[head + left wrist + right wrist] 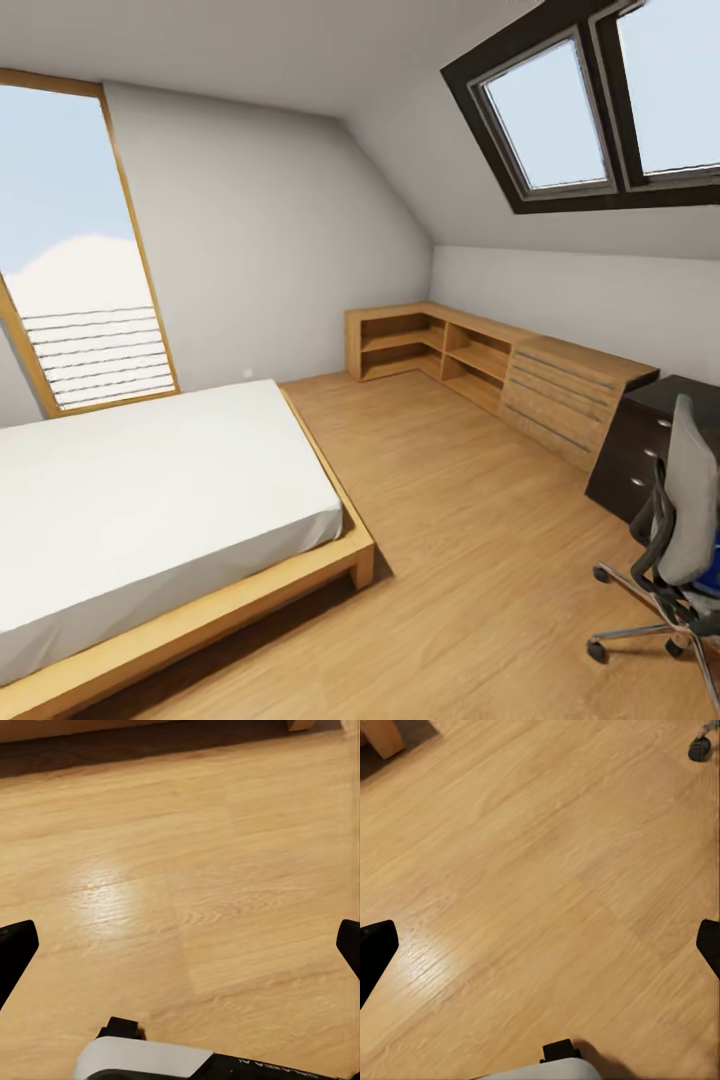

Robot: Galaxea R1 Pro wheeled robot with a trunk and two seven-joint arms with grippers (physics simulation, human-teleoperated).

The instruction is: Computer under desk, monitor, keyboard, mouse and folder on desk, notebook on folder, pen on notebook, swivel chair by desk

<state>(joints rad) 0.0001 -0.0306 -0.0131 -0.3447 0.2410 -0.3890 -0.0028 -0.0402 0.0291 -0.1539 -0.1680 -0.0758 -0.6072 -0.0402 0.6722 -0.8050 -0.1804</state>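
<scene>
Attic bedroom with a light wooden plank floor point(450, 520), sloped white ceiling and dark-framed skylights point(590, 110); a low wooden-framed bed with a white mattress point(150, 500) lies at the left.

Along the far and right walls runs a light wooden shelf-and-drawer unit point(500, 370). Its open compartments appear empty; its drawers are shut.

The dark corner of the black desk with round silver drawer knobs point(650, 440) shows at the right edge; little of its surface is visible.

The grey upholstered swivel chair with chrome star base point(675, 540) stands just beside the desk. The bright blue folder point(712, 570) lies on its seat, so that move is judged not yet done.

Left gripper point(180, 945): jaws wide apart over bare floor, holding nothing. Right gripper point(540, 945): likewise apart and empty.
</scene>
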